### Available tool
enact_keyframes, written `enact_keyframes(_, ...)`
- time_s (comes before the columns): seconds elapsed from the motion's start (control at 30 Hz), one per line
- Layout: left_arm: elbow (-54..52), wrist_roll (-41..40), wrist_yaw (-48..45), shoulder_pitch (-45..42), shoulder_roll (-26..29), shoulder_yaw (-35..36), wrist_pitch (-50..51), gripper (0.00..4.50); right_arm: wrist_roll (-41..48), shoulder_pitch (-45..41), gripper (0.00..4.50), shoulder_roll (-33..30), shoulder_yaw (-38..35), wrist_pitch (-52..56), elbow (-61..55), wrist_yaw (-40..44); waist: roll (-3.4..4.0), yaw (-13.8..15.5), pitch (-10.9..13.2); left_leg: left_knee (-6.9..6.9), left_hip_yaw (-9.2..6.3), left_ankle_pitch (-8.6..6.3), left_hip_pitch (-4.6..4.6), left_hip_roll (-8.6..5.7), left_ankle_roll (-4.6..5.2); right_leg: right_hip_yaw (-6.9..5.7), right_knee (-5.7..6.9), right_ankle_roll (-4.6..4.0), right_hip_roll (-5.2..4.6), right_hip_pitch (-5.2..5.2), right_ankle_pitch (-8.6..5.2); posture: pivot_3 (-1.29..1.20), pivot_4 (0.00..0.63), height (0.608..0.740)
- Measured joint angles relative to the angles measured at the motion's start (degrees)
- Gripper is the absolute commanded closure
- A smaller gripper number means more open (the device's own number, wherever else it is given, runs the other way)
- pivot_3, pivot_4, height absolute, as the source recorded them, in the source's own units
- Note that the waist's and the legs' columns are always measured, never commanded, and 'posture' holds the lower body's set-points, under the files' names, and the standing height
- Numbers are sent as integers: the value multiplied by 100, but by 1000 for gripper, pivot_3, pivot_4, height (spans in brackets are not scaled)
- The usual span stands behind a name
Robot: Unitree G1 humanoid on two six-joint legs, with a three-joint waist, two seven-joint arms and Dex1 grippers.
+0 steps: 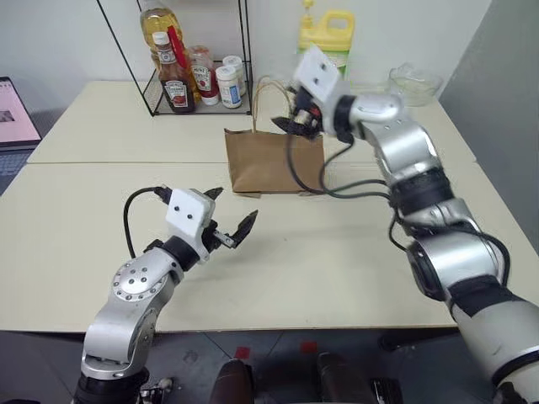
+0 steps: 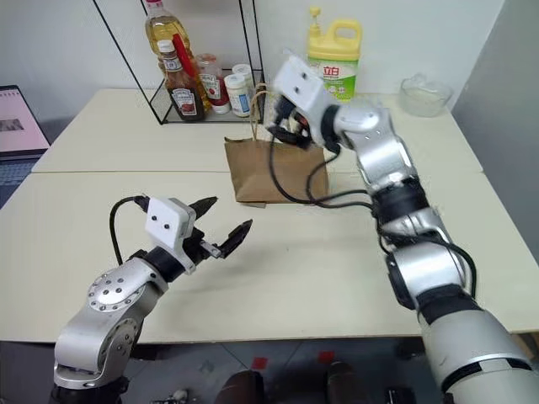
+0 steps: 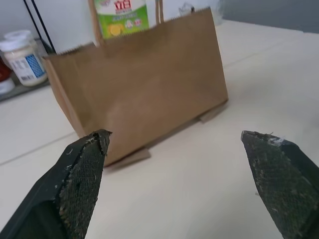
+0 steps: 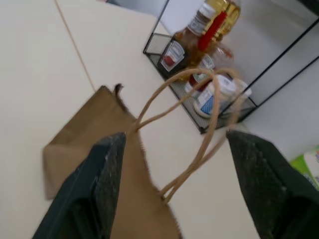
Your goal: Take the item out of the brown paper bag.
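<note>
Standing upright near the middle of the pale matte table (image 1: 101,252), the brown paper bag (image 1: 271,162) is a flat rectangle of plain kraft paper with a slightly ragged top edge. Its long side runs left to right across the head views. Two thin tan looped handles (image 4: 199,119) rise from the mouth, which faces up. The small orange drink bottle cannot be seen; the bag's walls hide whatever is inside.

The right gripper (image 4: 174,149) hangs just above the bag's mouth. Its two black, rough-textured fingers are spread apart with nothing between them, and the handle loops show in the gap beyond. A black cable from that arm droops across the bag's front.

The left gripper (image 1: 227,220) hovers low over the table in front of the bag, well short of it. Its dark, grainy fingertips (image 3: 84,169) are spread wide and empty.

Behind the bag stands a black wire rack (image 2: 206,84) holding a ketchup bottle (image 1: 177,84), small white jars and a tall oil bottle (image 1: 160,25). A yellow detergent jug (image 2: 335,59) stands behind the right arm, and a clear glass bowl (image 2: 421,93) sits farther right. A laptop screen (image 1: 15,114) shows at the far left edge.
</note>
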Motion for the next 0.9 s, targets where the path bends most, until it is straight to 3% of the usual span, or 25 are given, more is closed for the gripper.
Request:
enact_keyframes(0.03, 24, -13, -32, -117, 47, 39, 9, 0, 186, 324, 1106, -103, -103, 471, -638, 40, 0, 25, 0, 0, -7, 0, -2, 0, 0, -4, 0, 0, 1, 1, 0, 0, 150, 740)
enact_keyframes(0.13, 229, -137, -236, -538, 186, 101, 9, 636, 751, 1257, 1047, -314, -498, 1866, -2496, -12, 0, 43, 0, 2, -18, -1, -3, -1, 2, -9, -1, 0, 5, 5, 0, 0, 150, 740)
enact_keyframes(0.3, 1251, -241, -612, -1660, 495, 157, -9, 2139, 1635, 2524, 1047, -270, -1155, 3465, -4722, -393, 0, 71, 0, 11, -45, 1, -3, -7, 4, -34, -1, 1, 7, 18, -1, 0, 150, 740)
enact_keyframes(0.43, 2905, -51, -1020, -2972, 769, 92, -371, 3432, 2085, 3193, 1047, -194, -1354, 4082, -5768, -765, 0, 70, 0, 17, -62, 2, -4, -10, 4, -49, -2, 1, 9, 24, -1, 0, 150, 740)
enact_keyframes(0.53, 4741, 439, -1353, -4079, 813, -257, -1135, 4398, 2294, 3382, 1047, -83, -1496, 4356, -6102, -1097, 0, 76, 0, 20, -77, 4, -11, -12, 5, -66, -4, 1, 9, 24, -1, 0, 150, 740)
enact_keyframes(0.7, 8266, 1570, -1254, -5856, 534, -926, -2956, 4478, 2458, 3559, 1047, 0, -1730, 4540, -6346, -1629, 0, 104, 1, 27, -106, 4, -42, -15, 5, -101, -11, -3, 6, 17, -3, 0, 150, 740)
enact_keyframes(0.8, 9782, 2190, -922, -6637, 320, -1231, -3673, 4478, 2467, 3757, 1047, 10, -1798, 4555, -6456, -1915, -1, 122, 2, 23, -114, 4, -58, -17, 5, -108, -14, -5, 5, 6, -4, 0, 150, 740)
enact_keyframes(0.9, 10505, 2584, -679, -7022, 167, -1383, -4039, 4478, 2511, 3905, 1047, 2, -1813, 4558, -6553, -2114, -1, 109, 1, 18, -114, 7, -65, -18, -1, -109, -11, -8, 4, -2, -6, 0, 150, 740)
